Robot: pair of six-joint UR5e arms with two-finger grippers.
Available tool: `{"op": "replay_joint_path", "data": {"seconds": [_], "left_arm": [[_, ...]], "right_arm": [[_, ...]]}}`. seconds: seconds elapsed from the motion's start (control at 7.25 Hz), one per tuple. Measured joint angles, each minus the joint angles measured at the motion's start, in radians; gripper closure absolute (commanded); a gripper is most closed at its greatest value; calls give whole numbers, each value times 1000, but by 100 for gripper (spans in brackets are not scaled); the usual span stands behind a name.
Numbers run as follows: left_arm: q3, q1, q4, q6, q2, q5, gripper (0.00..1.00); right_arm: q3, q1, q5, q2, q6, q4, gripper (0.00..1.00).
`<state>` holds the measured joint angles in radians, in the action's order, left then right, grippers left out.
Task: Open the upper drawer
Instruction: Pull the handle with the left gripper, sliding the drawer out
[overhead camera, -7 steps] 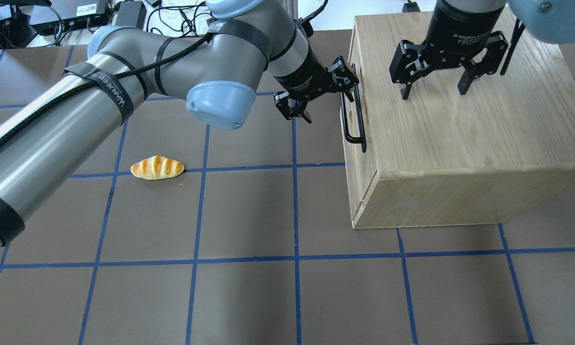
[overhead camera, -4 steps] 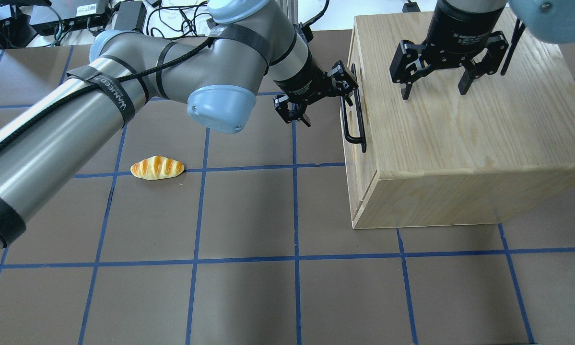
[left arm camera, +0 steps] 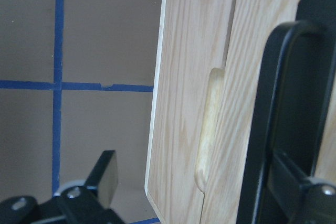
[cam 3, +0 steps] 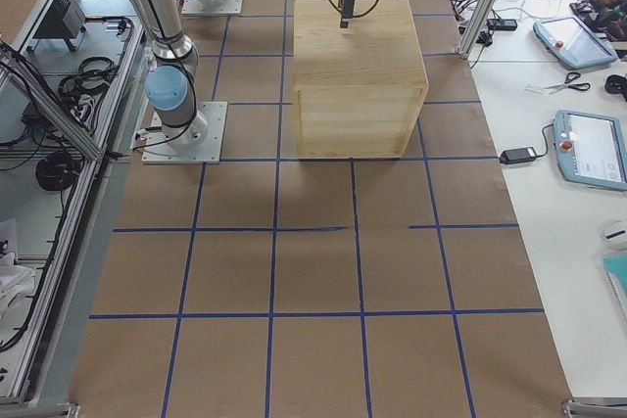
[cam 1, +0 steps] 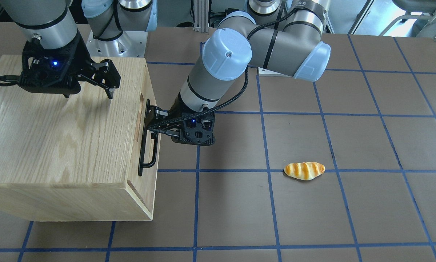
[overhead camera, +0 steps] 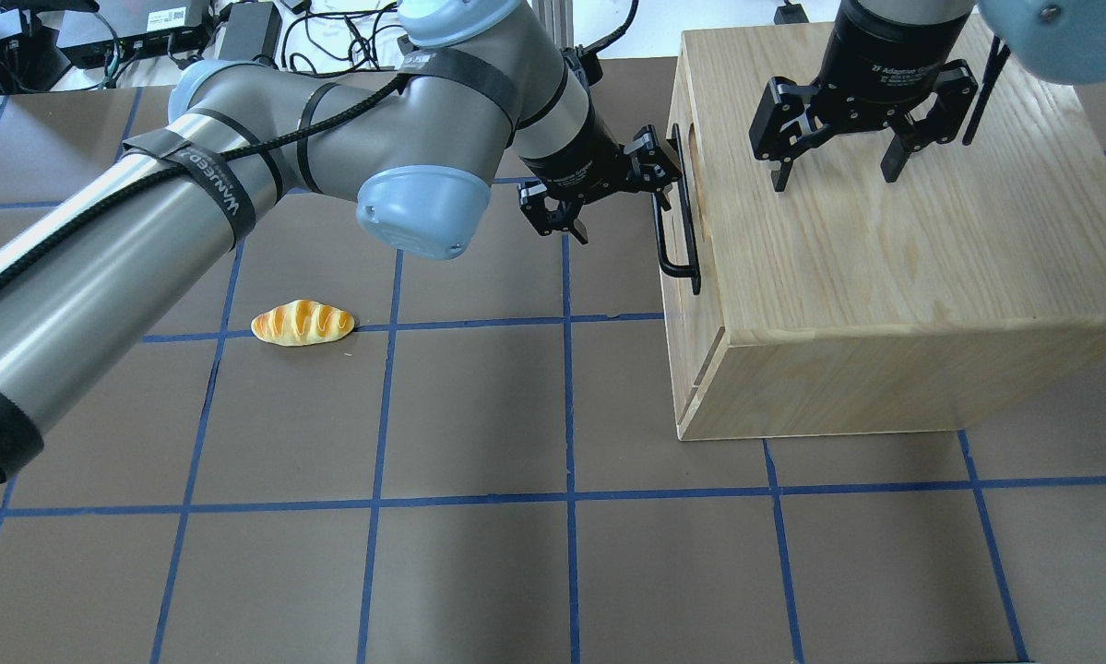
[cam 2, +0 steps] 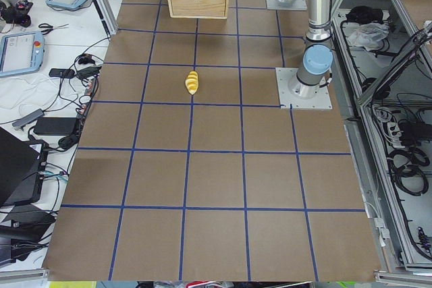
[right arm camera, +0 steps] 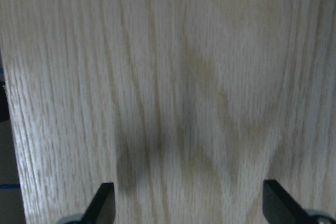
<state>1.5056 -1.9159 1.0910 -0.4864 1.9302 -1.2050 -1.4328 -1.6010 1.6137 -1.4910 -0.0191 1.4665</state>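
Observation:
The oak cabinet (overhead camera: pixel 885 258) stands at the right of the overhead view, its front facing left. The upper drawer front (left arm camera: pixel 247 35) carries a black bar handle (overhead camera: pixel 663 240), which also shows in the front-facing view (cam 1: pixel 144 145), and an oblong slot (left arm camera: pixel 206 129). The drawer looks shut or nearly shut. My left gripper (overhead camera: pixel 622 198) is open at the handle's far end. One finger (left arm camera: pixel 296 182) lies against the bar and the other (left arm camera: pixel 105 174) is out over the floor. My right gripper (overhead camera: pixel 836 175) is open just over the cabinet top, holding nothing.
A toy bread roll (overhead camera: pixel 303 323) lies on the brown mat well left of the cabinet, and also shows in the front-facing view (cam 1: pixel 304 170). The left arm's elbow (overhead camera: pixel 423 203) hangs over the mat between the roll and the cabinet. Cables and boxes (overhead camera: pixel 147 32) sit beyond the far edge.
My left gripper has shifted slightly left, away from the cabinet face, with its finger still at the handle. The handle has moved very little. The right gripper has not moved.

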Motion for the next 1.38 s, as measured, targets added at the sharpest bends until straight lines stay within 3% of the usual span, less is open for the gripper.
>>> {"op": "replay_joint_path", "data": {"seconds": [0.55,1.38], "left_arm": [[10,12,81,145,-28,-95,0],[19,102,204,273,-80,-110,0]], "right_arm": [[0,0,0,0,0,0,0],[-1,0,0,0,1,0,0]]}}
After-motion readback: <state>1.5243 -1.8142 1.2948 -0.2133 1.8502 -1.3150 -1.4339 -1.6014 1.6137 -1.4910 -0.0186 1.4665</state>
